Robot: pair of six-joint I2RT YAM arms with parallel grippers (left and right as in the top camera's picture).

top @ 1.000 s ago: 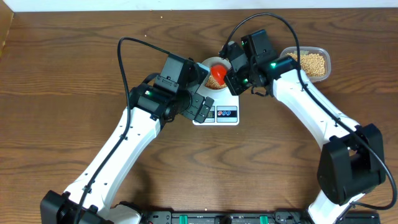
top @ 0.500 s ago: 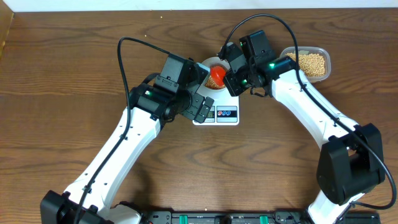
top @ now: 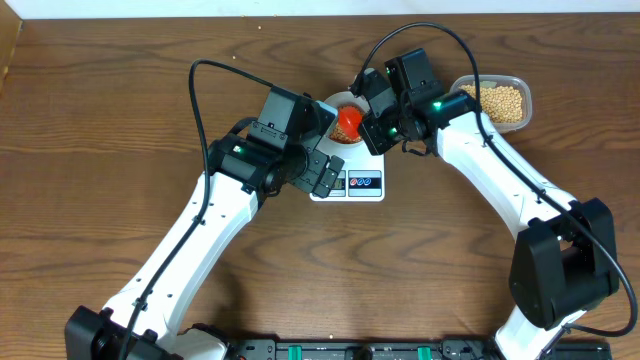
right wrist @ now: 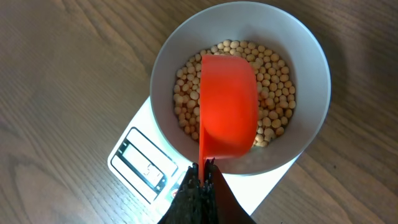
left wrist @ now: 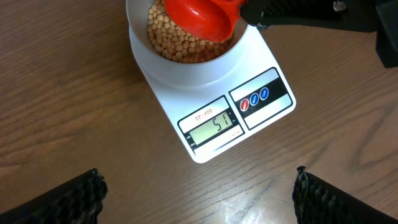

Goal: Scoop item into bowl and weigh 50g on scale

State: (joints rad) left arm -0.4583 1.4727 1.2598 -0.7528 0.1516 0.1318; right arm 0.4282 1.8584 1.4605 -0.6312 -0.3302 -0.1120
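On the tabletop (top: 100, 200) all the action sits by the far edge, approx mid-length. The left arm (top: 200, 230) and right arm (top: 500, 170) both reach in twd that spot, so it's crowded. The scale (left wrist: 180, 102) lies by the far edge, mid, w/ its display side twd the near edge. The tub (top: 526, 100) w/ spare beans sits along the far edge, further twd the far right corner, apart from the scale. The bowl (right wrist: 311, 99) stands on the scale, on the half away from the display. The red scoop (right wrist: 227, 106) is over the bowl, inside the rim line, seemingly mouth-down; can't tell if it touches the contents. The right pincer (right wrist: 202, 180) is clamped on the scoop handle. The left pincer (left wrist: 199, 196) hangs over the scale, fingers wide apart, holding nothing. The beans (right wrist: 273, 93) cover the bowl bottom. The display (left wrist: 214, 129) reads what looks like 51.

Risks, my read:
1. Target is 50, so it's prob. a touch over; any beans left in the scoop dropping in push it further.
2. If the scoop leans on the beans or rim, the no. is false. Trust it only w/ the scoop clear.
3. Pulling the scoop out low could clip the rim, shove the bowl off the scale or flick beans onto the tabletop.
4. Taking beans back out to correct can easily land below 50.
5. The left pincer is well clear: only a big dip hits the scale or its buttons, poss. zeroing it.
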